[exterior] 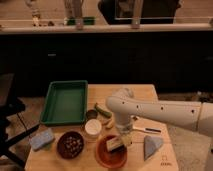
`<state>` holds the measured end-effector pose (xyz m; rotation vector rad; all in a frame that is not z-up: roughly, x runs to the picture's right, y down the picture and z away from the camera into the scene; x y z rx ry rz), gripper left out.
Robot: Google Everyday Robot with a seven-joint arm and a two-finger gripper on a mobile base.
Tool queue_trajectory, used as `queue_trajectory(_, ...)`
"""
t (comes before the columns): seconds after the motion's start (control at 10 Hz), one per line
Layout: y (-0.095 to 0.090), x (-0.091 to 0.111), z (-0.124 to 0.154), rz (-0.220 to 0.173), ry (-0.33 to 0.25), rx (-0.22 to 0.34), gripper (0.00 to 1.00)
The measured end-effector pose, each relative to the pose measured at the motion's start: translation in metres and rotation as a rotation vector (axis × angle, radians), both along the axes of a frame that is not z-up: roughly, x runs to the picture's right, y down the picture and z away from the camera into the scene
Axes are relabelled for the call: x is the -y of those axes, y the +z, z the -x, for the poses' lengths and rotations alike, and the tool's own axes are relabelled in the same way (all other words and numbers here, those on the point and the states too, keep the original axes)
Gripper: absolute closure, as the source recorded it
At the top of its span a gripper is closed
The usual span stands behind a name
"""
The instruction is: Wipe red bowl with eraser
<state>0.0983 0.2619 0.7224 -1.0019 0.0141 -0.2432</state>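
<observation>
On the wooden bench, a light blue sponge lies at far left below the green tray, then a dark bowl of small round pieces. Right of it, is the red bowl, with the gripper directly above; its fingers are clamped on the eraser. No writing is readable.

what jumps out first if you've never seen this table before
The white robot arm reaches in from the right, its gripper down over the shallow reddish-orange bowl at the front edge, holding the small cream-topped eraser block. A deep green plastic tray sits at the back left of the wooden table.
</observation>
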Motion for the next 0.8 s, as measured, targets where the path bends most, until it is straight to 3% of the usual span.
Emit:
queue_trajectory(0.3, -0.001, -0.004, 0.016, 0.009, -0.010, 0.040, 0.96)
queue_trajectory(0.8, -0.021, -0.019, 0.030, 0.030, -0.030, 0.084, 0.96)
